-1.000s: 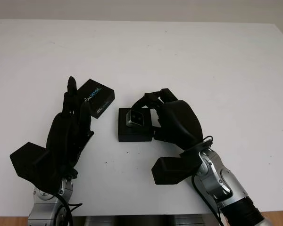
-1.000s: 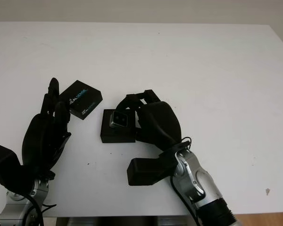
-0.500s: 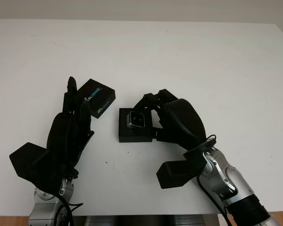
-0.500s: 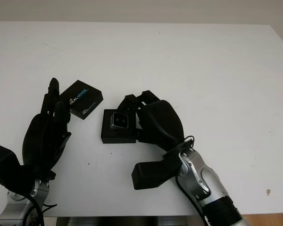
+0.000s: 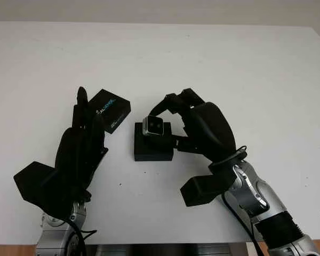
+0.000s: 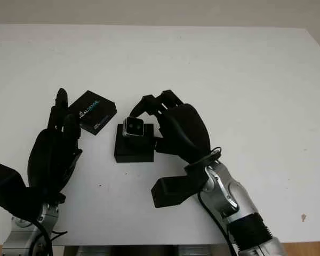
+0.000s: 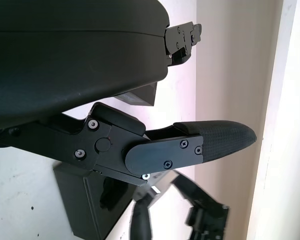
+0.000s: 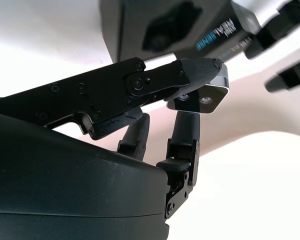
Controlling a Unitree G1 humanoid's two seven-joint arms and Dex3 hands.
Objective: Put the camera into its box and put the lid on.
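In right hand [image 5: 202, 133], one camera [image 5: 154, 126]

The black box lid [image 5: 110, 110] carries white and blue lettering on its top face. In the head views it reads roughly "REALSENSE", with a smaller line beneath that is too small to read. In the right wrist view the same lid [image 8: 225, 36] shows the letters "REAL" in white followed by blue letters that cannot be made out.
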